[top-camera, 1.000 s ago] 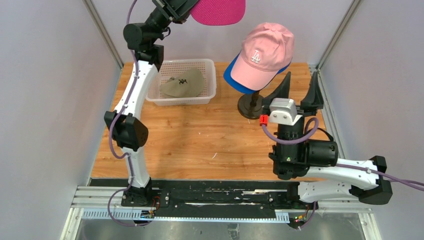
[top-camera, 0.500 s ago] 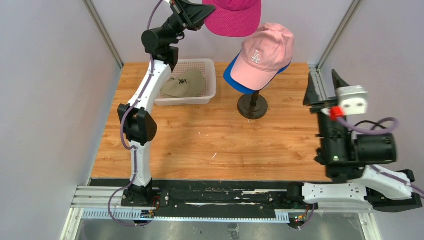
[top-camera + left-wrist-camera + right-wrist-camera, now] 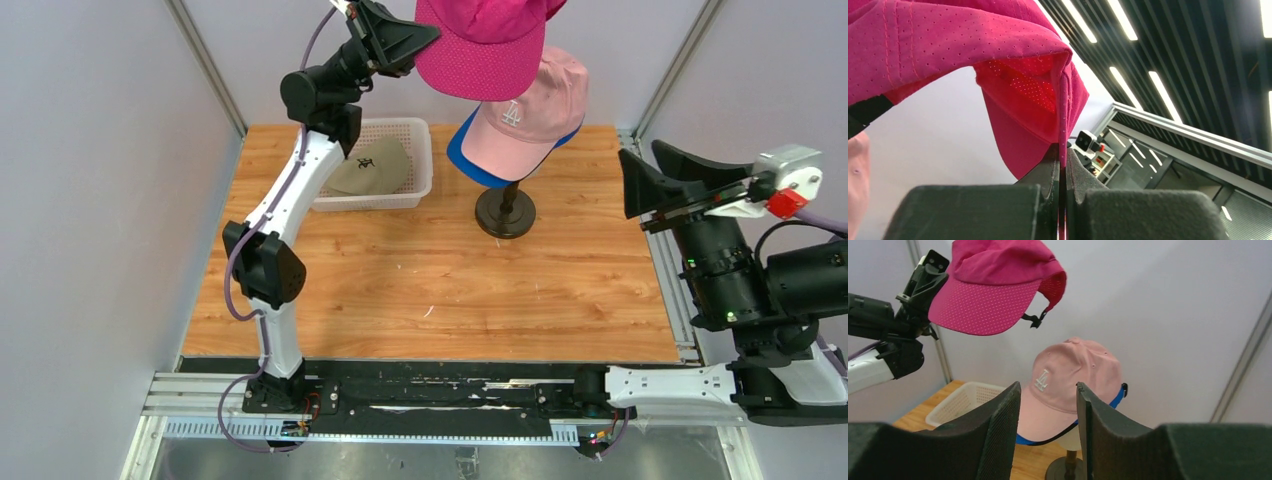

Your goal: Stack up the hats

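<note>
Wooden bench point(image 3: 400, 290): magenta cap point(image 3: 480, 50) aloft at 12 o'clock, brim clenched in left hand point(image 3: 422, 42), above pink cap point(image 3: 525, 125) over blue cap point(image 3: 462, 155); khaki cap point(image 3: 368, 165) in basket point(image 3: 420, 190), 11 o'clock; right hand point(image 3: 1048, 385) released, 3 o'clock.

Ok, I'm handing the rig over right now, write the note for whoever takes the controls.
Left gripper: shut on the brim of the magenta cap, held in the air higher than the pink cap, not touching it.
Right gripper: open, empty, off to the right.
Pink cap sits over the blue cap on the stand; khaki cap lies in the basket.
Done: blue and pink stacked.
Left: magenta onto pink, then khaki.
</note>
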Tool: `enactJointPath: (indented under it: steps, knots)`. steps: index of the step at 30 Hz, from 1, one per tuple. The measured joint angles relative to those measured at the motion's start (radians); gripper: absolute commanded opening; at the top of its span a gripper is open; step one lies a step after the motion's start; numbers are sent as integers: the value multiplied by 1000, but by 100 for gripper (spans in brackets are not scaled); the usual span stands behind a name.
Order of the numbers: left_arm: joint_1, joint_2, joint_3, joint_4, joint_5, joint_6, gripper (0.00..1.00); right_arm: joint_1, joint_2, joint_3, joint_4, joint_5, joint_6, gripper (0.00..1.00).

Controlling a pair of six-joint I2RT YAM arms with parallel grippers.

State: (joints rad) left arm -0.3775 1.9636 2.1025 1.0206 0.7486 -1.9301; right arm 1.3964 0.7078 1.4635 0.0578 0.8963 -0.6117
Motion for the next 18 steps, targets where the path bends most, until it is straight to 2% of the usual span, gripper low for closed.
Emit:
enactJointPath:
  steps: [6, 11, 14, 18]
  knots:
    - [-14, -70, -78, -10, 9, -27, 0, 0, 44, 41, -135, -69, 174, 44]
    - [-18, -141, -156, -29, 12, -40, 0, 0, 53, 60, -168, -112, 278, 45]
    - [-19, -181, -191, -30, 16, -42, 0, 0, 72, 77, -174, -137, 325, 47]
    - [-19, -221, -212, -31, 23, -41, 0, 0, 148, 136, -178, -145, 337, 56]
